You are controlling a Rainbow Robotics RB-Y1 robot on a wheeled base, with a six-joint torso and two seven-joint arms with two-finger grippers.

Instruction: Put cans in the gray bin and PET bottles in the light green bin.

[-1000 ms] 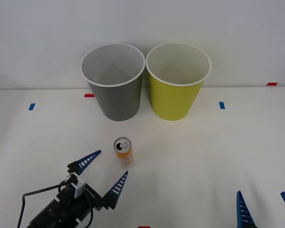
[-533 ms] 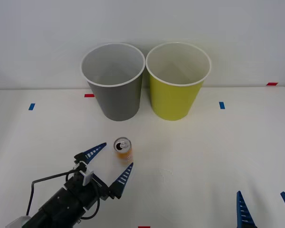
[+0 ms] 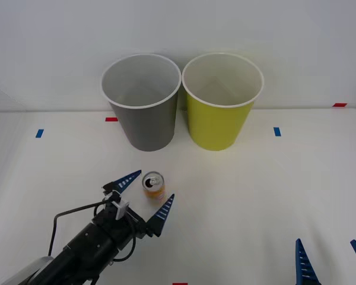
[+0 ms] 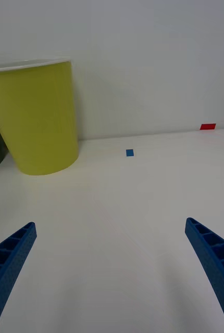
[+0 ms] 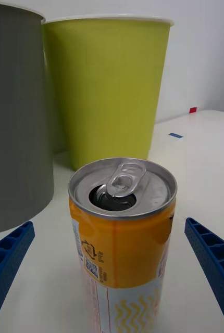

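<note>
- White table (image 3: 273,196) against a plain pale wall; small blue tape marks (image 3: 277,131) and red tape marks (image 3: 111,119) sat on the surface.
- Gray bin (image 3: 143,107) and light green bin (image 3: 222,105) stood side by side at the far edge, rims almost touching, gray on the left.
- Can (image 3: 153,186) stood upright on the table, near side of the gray bin, well apart from it. Tab end up, mouth already open.
- Left gripper (image 3: 144,195) was low at the can with fingers spread, one tip on each side, neither touching the can. In the left wrist view the can (image 5: 121,239) sat centred between the fingers (image 5: 213,260).
- Right gripper (image 3: 330,260) was parked at the near right, fingers apart, holding nothing.
- Risk: the can is slim and tall. If one finger landed first on closing, it would probably shove or tip the can.
- Risk: a grip too close to the top could let it slip or swing during the lift to the bin.
- Risk: the bins stood very close together, so a release off-centre could clip a rim or drop into the green one.
- Risk: the mouth was open, so any leftover liquid could spill if it tilted.
- Label: orange over white with a yellow wave pattern, plus a small QR code and recycling-type symbol. No brand or text was readable.
</note>
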